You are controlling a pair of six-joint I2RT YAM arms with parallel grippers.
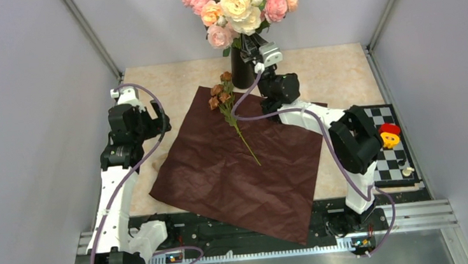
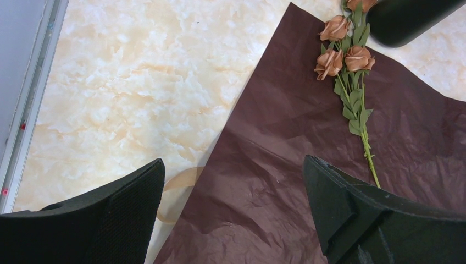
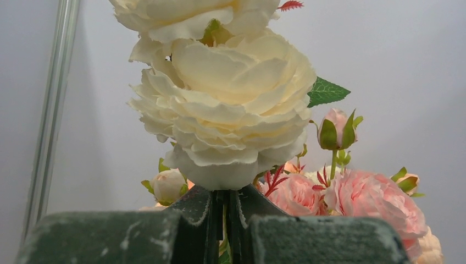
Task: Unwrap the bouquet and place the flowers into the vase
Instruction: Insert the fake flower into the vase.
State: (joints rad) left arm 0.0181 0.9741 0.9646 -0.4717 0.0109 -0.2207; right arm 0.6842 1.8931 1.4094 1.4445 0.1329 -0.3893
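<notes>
Nearest the bases, the maroon wrapping paper (image 1: 241, 169) lay spread flat on the marble-look table (image 1: 341, 68), one corner hanging over the near rail. L wrist view: left gripper (image 2: 233, 165) hung over the paper's left edge w/ jaws wide apart, nothing between them, touching nothing. A loop of tan ribbon (image 2: 178, 181) poked out from under that edge.

Further back, a brownish rose sprig (image 1: 229, 103) lay on the paper, heads toward the far corner & thin green stem pointing back toward the arms. Its heads sat just beside the base of the black vase (image 1: 242, 70), which stood upright at the paper's far corner.

R side: a checkered mat (image 1: 389, 150) w/ a red-&-yellow piece (image 1: 389, 134) on it.

Right gripper (image 3: 225, 206) was up at the vase's neck, fingers pressed together on the green stem of a cream-white bloom (image 3: 220, 104). The bloom stood upright right above the fingers. Pink & peach blooms (image 1: 208, 10) crowded round it above the vase.
</notes>
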